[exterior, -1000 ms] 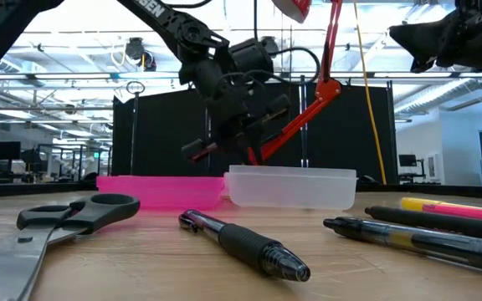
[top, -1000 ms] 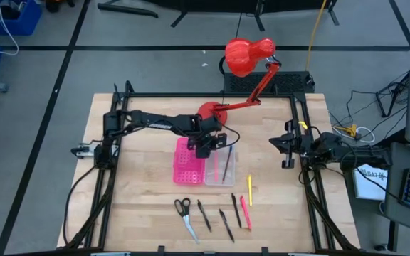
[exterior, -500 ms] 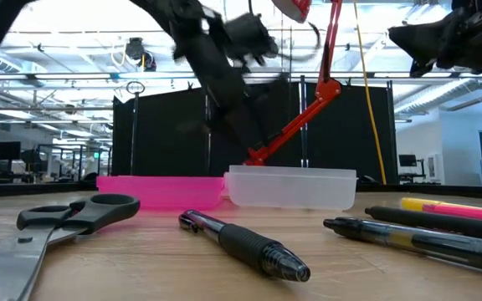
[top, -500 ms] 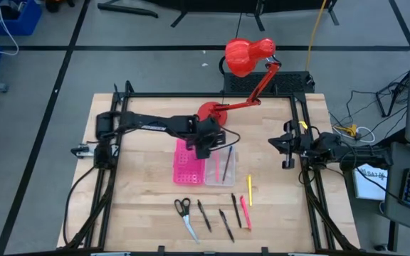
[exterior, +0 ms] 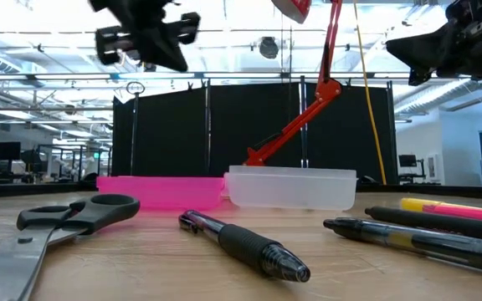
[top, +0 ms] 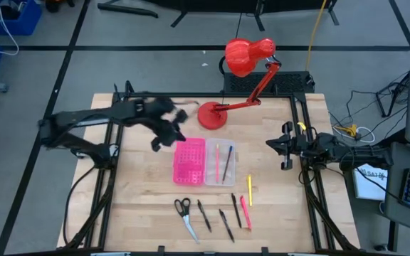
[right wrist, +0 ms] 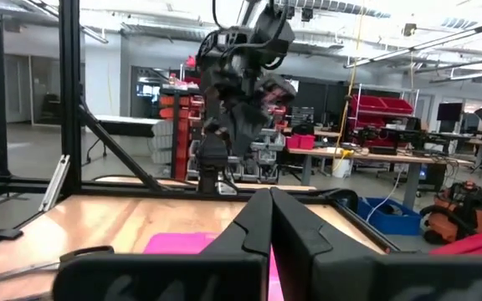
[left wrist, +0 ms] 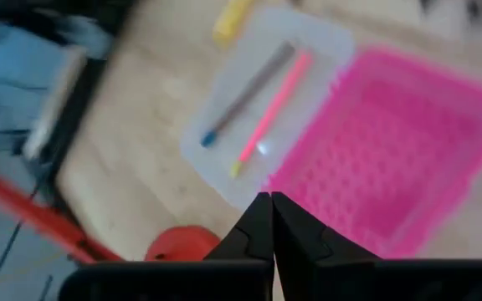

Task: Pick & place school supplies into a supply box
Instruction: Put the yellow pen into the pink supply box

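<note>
The supply box lies open mid-table: its pink dotted lid (top: 189, 161) beside the clear tray (top: 221, 163). A pink pen (left wrist: 274, 104) and a grey pencil (left wrist: 249, 94) lie flat in the tray. On the wood near the front edge lie the scissors (top: 185, 213), three black pens (top: 225, 225), a pink pen (top: 245, 212) and a yellow pencil (top: 249, 189). My left gripper (top: 161, 139) hangs shut and empty in the air, left of the box and toward the far edge. My right gripper (top: 272, 143) waits shut at the table's right side.
A red desk lamp stands with its base (top: 212, 115) just beyond the box, its arm and head (top: 246, 55) reaching past the far edge. Black frame rails run along the table's left and right sides. Bare wood lies left of the box.
My left gripper has risen from just above the clear tray and swung fast toward the table's left edge, now well clear of the box. A pink pen now lies in the tray beside the grey pencil, where only the pencil showed before.
</note>
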